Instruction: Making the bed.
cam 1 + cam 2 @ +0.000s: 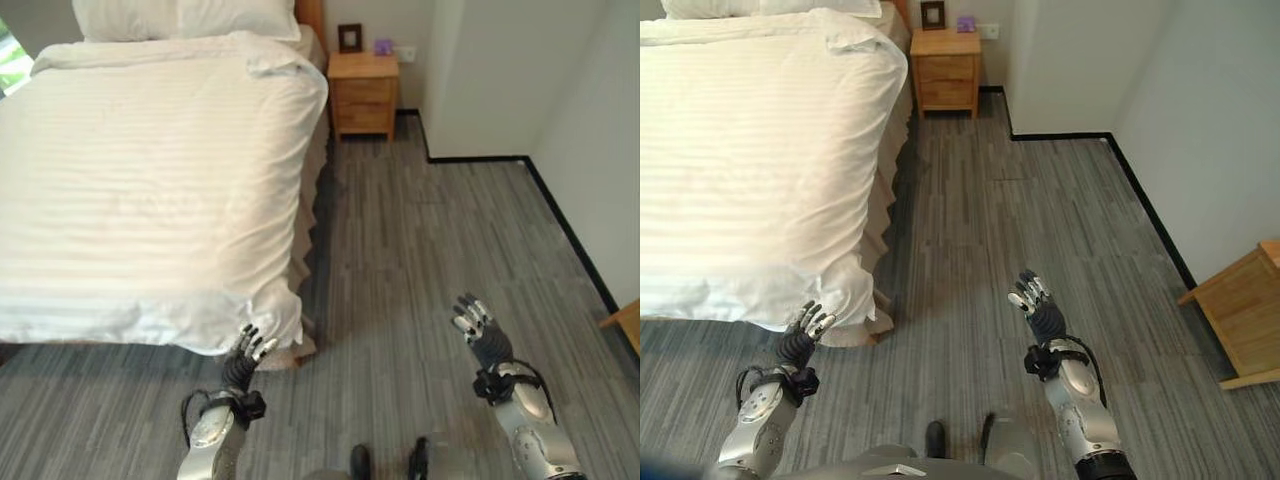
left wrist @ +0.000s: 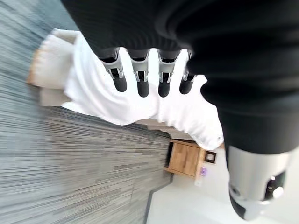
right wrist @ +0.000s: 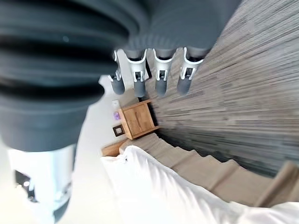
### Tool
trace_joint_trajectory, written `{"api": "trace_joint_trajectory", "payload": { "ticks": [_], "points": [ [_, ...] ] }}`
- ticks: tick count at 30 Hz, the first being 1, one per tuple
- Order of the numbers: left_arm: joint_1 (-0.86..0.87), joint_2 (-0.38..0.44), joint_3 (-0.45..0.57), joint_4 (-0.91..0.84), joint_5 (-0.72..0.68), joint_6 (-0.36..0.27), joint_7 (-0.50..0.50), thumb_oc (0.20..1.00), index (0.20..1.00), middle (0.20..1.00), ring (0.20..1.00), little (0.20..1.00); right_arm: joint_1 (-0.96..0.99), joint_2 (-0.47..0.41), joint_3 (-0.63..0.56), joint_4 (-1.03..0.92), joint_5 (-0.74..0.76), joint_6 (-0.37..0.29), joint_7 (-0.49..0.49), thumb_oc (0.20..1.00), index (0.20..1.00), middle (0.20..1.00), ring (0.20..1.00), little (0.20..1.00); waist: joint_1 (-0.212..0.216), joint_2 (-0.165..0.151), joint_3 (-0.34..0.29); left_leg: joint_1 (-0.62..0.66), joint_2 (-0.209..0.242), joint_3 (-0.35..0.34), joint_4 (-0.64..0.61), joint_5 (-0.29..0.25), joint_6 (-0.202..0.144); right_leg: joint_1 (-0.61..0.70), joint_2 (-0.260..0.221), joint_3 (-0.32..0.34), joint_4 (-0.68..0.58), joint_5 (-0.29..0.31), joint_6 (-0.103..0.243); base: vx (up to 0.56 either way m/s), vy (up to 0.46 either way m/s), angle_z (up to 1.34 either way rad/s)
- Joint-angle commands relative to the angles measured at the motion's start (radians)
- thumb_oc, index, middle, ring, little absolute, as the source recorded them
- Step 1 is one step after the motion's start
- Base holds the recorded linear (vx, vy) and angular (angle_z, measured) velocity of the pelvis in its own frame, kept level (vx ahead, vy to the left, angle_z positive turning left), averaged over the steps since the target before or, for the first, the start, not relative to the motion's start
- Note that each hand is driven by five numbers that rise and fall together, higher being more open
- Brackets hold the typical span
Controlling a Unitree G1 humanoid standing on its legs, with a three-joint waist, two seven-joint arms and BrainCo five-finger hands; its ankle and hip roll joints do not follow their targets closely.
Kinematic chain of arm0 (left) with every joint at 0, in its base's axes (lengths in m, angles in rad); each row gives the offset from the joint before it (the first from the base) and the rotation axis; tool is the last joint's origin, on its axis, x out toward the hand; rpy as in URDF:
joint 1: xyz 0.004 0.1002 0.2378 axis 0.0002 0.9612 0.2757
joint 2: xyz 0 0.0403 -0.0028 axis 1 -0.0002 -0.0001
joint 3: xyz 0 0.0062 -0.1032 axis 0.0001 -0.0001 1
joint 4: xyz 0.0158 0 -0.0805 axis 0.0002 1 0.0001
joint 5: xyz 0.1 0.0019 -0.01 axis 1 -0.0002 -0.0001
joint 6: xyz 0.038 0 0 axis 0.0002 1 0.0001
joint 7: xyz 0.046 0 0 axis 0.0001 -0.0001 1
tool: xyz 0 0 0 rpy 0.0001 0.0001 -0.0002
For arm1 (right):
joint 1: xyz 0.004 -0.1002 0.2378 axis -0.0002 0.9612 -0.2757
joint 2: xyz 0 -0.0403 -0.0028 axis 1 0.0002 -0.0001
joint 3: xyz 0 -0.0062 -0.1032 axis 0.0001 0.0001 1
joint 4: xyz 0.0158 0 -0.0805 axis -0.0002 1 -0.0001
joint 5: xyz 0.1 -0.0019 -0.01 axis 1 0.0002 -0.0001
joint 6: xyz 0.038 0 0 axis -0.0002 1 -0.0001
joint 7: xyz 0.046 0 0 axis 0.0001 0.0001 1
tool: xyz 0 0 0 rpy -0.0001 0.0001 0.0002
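A bed with a white striped duvet (image 1: 140,190) fills the left of the eye views, with white pillows (image 1: 185,17) at its head and a beige skirt (image 1: 312,215) along its side. My left hand (image 1: 246,351) is raised just below the duvet's near right corner (image 1: 270,315), fingers (image 2: 142,84) straight and holding nothing. My right hand (image 1: 480,330) hovers over the grey floor to the right of the bed, open and empty, its fingers (image 3: 160,84) straight too.
A wooden nightstand (image 1: 363,92) stands by the bed's head against the wall, with a small frame (image 1: 350,38) on it. Another wooden piece of furniture (image 1: 1245,310) sits at the right wall. Grey plank floor (image 1: 440,240) lies between the bed and the white walls.
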State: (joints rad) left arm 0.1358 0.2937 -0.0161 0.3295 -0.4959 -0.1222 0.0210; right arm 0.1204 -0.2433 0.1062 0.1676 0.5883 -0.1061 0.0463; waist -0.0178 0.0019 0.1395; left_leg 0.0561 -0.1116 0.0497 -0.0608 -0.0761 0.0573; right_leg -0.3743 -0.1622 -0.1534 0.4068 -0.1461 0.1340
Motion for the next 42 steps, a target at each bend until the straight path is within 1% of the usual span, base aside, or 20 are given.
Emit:
{"api": "trace_joint_trajectory", "payload": {
  "ticks": [1,6,7,8,9,12,14,16,18,20,24,26,27,28,30,33,35,39,40,42],
  "points": [
    [-0.066,0.042,0.002,-0.084,0.022,-0.065,-0.016,1.000,1.000,1.000,1.000,1.000,-0.011,-0.024,-0.032,-0.025,-0.022,-0.064,-0.009,1.000,1.000,1.000,1.000,1.000,-0.044,-0.002,-0.001,0.225,0.075,-0.063,-0.010,-0.049,-0.028,0.069,0.061,-0.004,-0.295,0.293,0.036,0.66,-0.138,0.42],
    [-0.122,0.026,-0.054,-0.063,0.047,-0.062,-0.043,1.000,1.000,1.000,1.000,1.000,0.074,-0.060,-0.034,-0.043,-0.089,-0.026,0.036,1.000,1.000,1.000,1.000,1.000,-0.110,-0.004,-0.030,0.320,0.124,-0.108,0.046,-0.033,-0.100,0.064,0.090,-0.100,-0.480,0.368,0.044,0.62,-0.169,0.47],
    [-0.116,0.019,-0.061,-0.068,0.052,-0.064,-0.051,1.000,1.000,1.000,1.000,1.000,0.080,-0.065,-0.036,-0.029,-0.083,-0.029,0.040,1.000,1.000,1.000,1.000,1.000,-0.113,0.003,-0.037,0.314,0.139,-0.103,0.120,0.028,-0.129,0.091,0.099,-0.108,-0.473,0.377,0.026,0.89,-0.276,0.50],
    [-0.100,0.002,-0.096,-0.059,0.026,-0.055,-0.069,1.000,1.000,1.000,1.000,1.000,0.078,-0.071,-0.048,0.006,-0.054,-0.036,0.028,1.000,1.000,1.000,1.000,1.000,-0.116,0.017,-0.045,0.247,0.163,-0.100,0.360,0.270,-0.215,0.151,0.135,-0.097,-0.445,0.354,-0.020,0.70,-0.223,0.63],
    [-0.100,0.002,-0.096,-0.059,0.026,-0.055,-0.069,1.000,1.000,1.000,1.000,1.000,0.077,-0.071,-0.048,0.007,-0.054,-0.036,0.028,1.000,1.000,1.000,1.000,1.000,-0.119,0.013,-0.047,0.243,0.159,-0.104,0.360,0.273,-0.215,0.148,0.129,-0.098,-0.445,0.355,-0.019,0.72,-0.283,0.66],
    [-0.087,-0.015,-0.098,-0.060,-0.056,-0.030,-0.068,1.000,1.000,1.000,1.000,1.000,0.047,-0.055,-0.067,-0.005,0.099,-0.061,-0.009,1.000,1.000,1.000,1.000,1.000,-0.078,-0.041,-0.022,0.005,0.191,0.014,0.853,0.394,-0.225,0.320,0.133,-0.101,-0.461,0.264,-0.107,0.78,-0.460,0.16],
    [-0.083,-0.005,-0.104,-0.068,-0.075,-0.023,-0.056,1.000,1.000,1.000,1.000,1.000,-0.011,-0.065,-0.051,0.021,0.081,-0.063,-0.067,1.000,1.000,1.000,1.000,1.000,0.018,-0.077,0.017,-0.245,0.191,0.081,0.971,0.251,-0.162,0.460,0.139,-0.052,-0.494,0.196,-0.120,0.77,-0.225,-0.80],
    [-0.082,-0.004,-0.102,-0.067,-0.081,-0.025,-0.054,1.000,1.000,1.000,1.000,1.000,-0.033,-0.061,-0.043,0.027,0.105,-0.067,-0.073,1.000,1.000,1.000,1.000,1.000,0.047,-0.083,0.019,-0.314,0.187,0.088,0.926,0.228,-0.147,0.486,0.136,-0.029,-0.494,0.174,-0.119,0.58,-0.053,-0.91],
    [-0.071,-0.005,-0.103,-0.055,-0.094,-0.024,-0.062,1.000,1.000,1.000,1.000,1.000,-0.057,-0.043,-0.022,0.014,0.160,-0.072,-0.056,1.000,1.000,1.000,1.000,1.000,0.081,-0.074,0.009,-0.351,0.191,0.089,0.685,0.229,-0.131,0.543,0.134,-0.003,-0.494,0.138,-0.102,0.86,0.087,-0.93],
    [-0.047,0.000,-0.107,-0.040,-0.059,-0.028,-0.069,1.000,1.000,1.000,1.000,1.000,-0.074,-0.054,0.021,0.001,0.102,-0.070,-0.031,1.000,1.000,1.000,1.000,1.000,0.134,-0.038,-0.024,-0.338,0.174,0.071,0.085,0.278,-0.130,0.651,0.145,0.024,-0.494,0.042,-0.065,1.09,0.188,-0.53],
    [-0.024,0.001,-0.091,-0.046,-0.055,-0.032,-0.069,1.000,1.000,1.000,1.000,1.000,-0.098,-0.065,0.051,0.025,0.007,-0.051,-0.010,1.000,1.000,1.000,1.000,1.000,0.170,-0.049,-0.064,-0.396,0.192,0.117,-0.026,0.302,-0.157,0.768,0.117,0.046,-0.494,0.028,-0.032,0.91,0.143,-0.17],
    [0.005,0.018,-0.069,-0.071,-0.062,-0.027,-0.088,1.000,1.000,1.000,1.000,1.000,-0.089,-0.049,0.067,0.005,-0.012,-0.026,0.012,1.000,1.000,1.000,1.000,1.000,0.184,-0.070,-0.086,-0.333,0.182,0.190,0.000,0.344,-0.130,0.789,0.080,0.074,-0.448,0.098,-0.009,0.81,0.173,-0.47],
    [0.007,0.030,-0.085,-0.078,-0.057,-0.026,-0.111,1.000,1.000,1.000,1.000,1.000,-0.068,-0.036,0.080,0.002,-0.020,-0.020,0.034,1.000,1.000,1.000,1.000,1.000,0.207,-0.106,-0.099,-0.333,0.129,0.187,0.071,0.311,-0.070,0.731,0.019,0.069,-0.224,0.298,0.067,0.49,0.156,-0.14],
    [0.007,0.030,-0.085,-0.078,-0.058,-0.026,-0.111,1.000,1.000,1.000,1.000,1.000,-0.068,-0.036,0.080,0.002,-0.021,-0.020,0.034,1.000,1.000,1.000,1.000,1.000,0.210,-0.105,-0.103,-0.337,0.132,0.189,0.074,0.310,-0.070,0.726,0.021,0.072,-0.223,0.299,0.067,0.80,0.286,-0.18],
    [0.018,0.032,-0.088,-0.090,-0.061,-0.012,-0.127,1.000,1.000,1.000,1.000,1.000,-0.051,-0.015,0.086,0.005,-0.033,-0.014,0.041,1.000,1.000,1.000,1.000,1.000,0.217,-0.092,-0.101,-0.276,0.099,0.173,0.132,0.204,-0.009,0.634,-0.023,0.069,0.108,0.532,0.074,0.74,0.342,-0.42],
    [0.000,0.035,-0.059,-0.089,-0.083,-0.019,-0.115,1.000,1.000,1.000,1.000,1.000,-0.059,0.013,0.113,-0.008,-0.010,-0.017,0.051,1.000,1.000,1.000,1.000,1.000,0.160,-0.034,-0.068,-0.095,0.077,0.129,0.099,0.120,0.045,0.410,-0.081,-0.010,0.342,0.440,0.036,0.95,0.385,0.11],
    [-0.019,0.053,-0.045,-0.090,-0.093,-0.027,-0.122,1.000,1.000,1.000,1.000,1.000,-0.063,0.001,0.112,-0.020,-0.009,-0.011,0.078,1.000,1.000,1.000,1.000,1.000,0.089,-0.001,-0.040,0.058,0.079,0.053,0.059,0.096,0.029,0.237,-0.073,-0.069,0.217,0.273,0.000,0.80,0.035,0.63],
    [-0.033,0.059,-0.041,-0.098,-0.094,-0.037,-0.142,1.000,1.000,1.000,1.000,1.000,-0.042,-0.026,0.077,-0.020,-0.061,-0.014,0.078,1.000,1.000,1.000,1.000,1.000,0.025,-0.016,-0.027,0.197,0.071,-0.034,0.029,0.013,-0.019,0.201,-0.034,-0.083,-0.281,0.317,0.035,0.92,-0.170,1.08],
    [-0.088,0.067,-0.051,-0.073,-0.074,-0.065,-0.141,1.000,1.000,1.000,1.000,1.000,-0.002,-0.045,0.058,-0.041,-0.073,-0.013,0.086,1.000,1.000,1.000,1.000,1.000,-0.031,-0.028,-0.027,0.282,0.103,-0.112,0.041,-0.055,-0.064,0.121,0.017,0.089,-0.494,0.325,0.094,1.17,-0.300,1.02],
    [-0.098,0.060,-0.057,-0.073,-0.059,-0.071,-0.134,1.000,1.000,1.000,1.000,1.000,0.003,-0.044,0.055,-0.053,-0.043,-0.014,0.097,1.000,1.000,1.000,1.000,1.000,-0.039,-0.029,-0.034,0.306,0.116,-0.131,0.059,-0.056,-0.073,0.123,0.022,0.090,-0.490,0.355,0.105,0.82,-0.252,1.37]
  ]
}}
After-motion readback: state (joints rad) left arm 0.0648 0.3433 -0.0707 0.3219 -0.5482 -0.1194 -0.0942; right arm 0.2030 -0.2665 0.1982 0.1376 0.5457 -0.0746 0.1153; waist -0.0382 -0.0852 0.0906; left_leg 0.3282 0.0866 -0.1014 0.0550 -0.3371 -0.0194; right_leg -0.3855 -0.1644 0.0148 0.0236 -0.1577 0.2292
